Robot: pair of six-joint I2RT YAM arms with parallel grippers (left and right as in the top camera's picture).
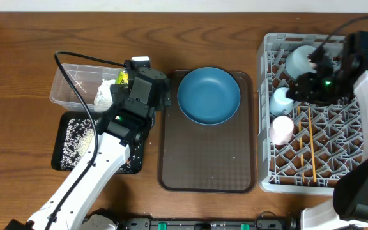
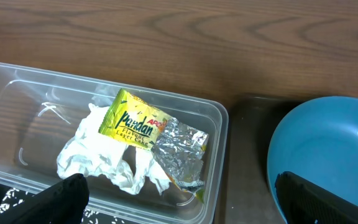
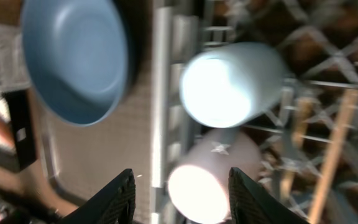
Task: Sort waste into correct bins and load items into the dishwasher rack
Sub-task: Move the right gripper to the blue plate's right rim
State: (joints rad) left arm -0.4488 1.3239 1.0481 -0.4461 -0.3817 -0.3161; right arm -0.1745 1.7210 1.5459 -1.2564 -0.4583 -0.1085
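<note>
Right tool [image 3: 180,177] spread, nose-down above the light-blue cup in the rack [image 3: 164,74] (left tool [image 2: 179,186] wide, over the tub [image 2: 17,93])

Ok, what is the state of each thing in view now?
left gripper, open, empty.
right gripper, open, empty.
napkin, crumpled, in the clear tub.
snack packet, torn open, on the napkin.
rice grains, scattered in the black tray.
blue plate, empty, on the brown tray.
light-blue cup, in the rack, apparently on its side.
pink cup, same, beside it.
chopsticks, flat in the rack.
light-blue bowl, in the rack, partly hidden.
</note>
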